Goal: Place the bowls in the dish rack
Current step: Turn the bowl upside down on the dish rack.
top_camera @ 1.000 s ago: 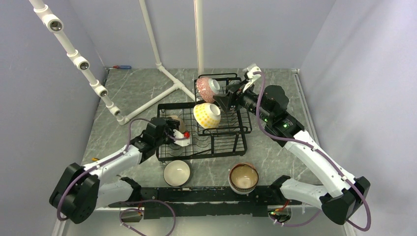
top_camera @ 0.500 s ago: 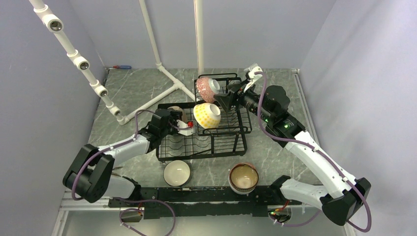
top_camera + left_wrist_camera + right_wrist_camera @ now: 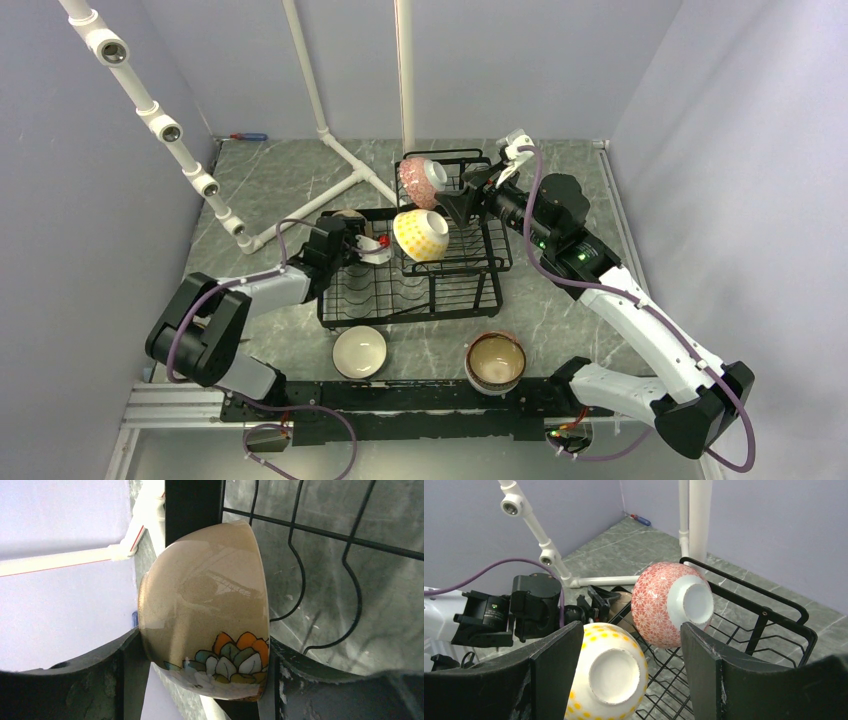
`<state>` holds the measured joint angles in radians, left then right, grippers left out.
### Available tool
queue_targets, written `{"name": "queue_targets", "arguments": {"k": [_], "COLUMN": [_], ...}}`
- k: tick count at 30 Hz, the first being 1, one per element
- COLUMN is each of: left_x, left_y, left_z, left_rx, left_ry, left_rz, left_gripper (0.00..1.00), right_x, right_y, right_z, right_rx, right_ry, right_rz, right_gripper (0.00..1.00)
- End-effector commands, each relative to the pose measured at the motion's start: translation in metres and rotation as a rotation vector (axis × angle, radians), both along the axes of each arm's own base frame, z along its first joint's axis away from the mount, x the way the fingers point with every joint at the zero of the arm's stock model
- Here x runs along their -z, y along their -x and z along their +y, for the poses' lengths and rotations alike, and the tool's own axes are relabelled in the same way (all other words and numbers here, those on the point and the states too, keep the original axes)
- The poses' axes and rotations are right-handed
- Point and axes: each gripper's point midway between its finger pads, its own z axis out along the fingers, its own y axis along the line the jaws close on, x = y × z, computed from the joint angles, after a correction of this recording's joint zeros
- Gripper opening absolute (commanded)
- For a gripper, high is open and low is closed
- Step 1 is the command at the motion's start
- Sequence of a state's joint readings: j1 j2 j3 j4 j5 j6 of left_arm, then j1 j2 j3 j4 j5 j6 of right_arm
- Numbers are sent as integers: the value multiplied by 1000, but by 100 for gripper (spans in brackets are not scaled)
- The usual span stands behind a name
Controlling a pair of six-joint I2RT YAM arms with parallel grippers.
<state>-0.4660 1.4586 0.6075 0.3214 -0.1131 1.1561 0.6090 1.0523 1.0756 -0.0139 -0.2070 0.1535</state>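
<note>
**Left gripper [image 3: 200,662] pinching floral bowl [image 3: 205,595] at rack corner**

Both fingers clamp the cream floral bowl, tipped on its side, at the 10 o'clock corner of the dish rack [image 3: 440,292] lower tray. Cannot tell if it touches the wires yet. Best approach, judged from here: lower the rim between two wires, confirm it leans steady, then release slowly, because it could roll over the outer rail.

Right gripper [image 3: 629,655] is spread wide and empty at 1 o'clock, by the pink bowl [image 3: 659,605] and yellow-dotted bowl [image 3: 609,680]. White bowl [image 3: 360,351] and brown-rimmed bowl [image 3: 496,362] wait on the table [image 3: 270,190] at 6 o'clock.
</note>
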Motion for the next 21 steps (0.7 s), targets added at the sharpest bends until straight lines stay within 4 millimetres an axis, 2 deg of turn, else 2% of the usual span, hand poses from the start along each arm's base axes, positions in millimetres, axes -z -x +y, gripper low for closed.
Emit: {"name": "queue_targets", "arguments": {"k": [1, 8, 11, 13, 21], "left_x": [-54, -50, -38, -34, -28], "left_y": [-31, -35, -34, -34, -36], "left_z": [-3, -1, -4, -5, -2], "left_rx": [-64, -116, -104, -104, -129], "left_ry": [94, 143, 133, 126, 109], "left_rz": [-188, -178, -125, -104, -89], "left_gripper": [2, 3, 11, 12, 27], "right_x": [-17, -16, -16, -15, -14], "right_y": [1, 1, 0, 0, 0], "right_z": [-5, -6, -7, -6, -7], "right_rx": [16, 19, 22, 22, 27], "right_ry": [-34, -29, -28, -26, -23], "right_rz": [-46, -46, -47, -45, -42], "right_gripper": [75, 75, 75, 75, 75]}}
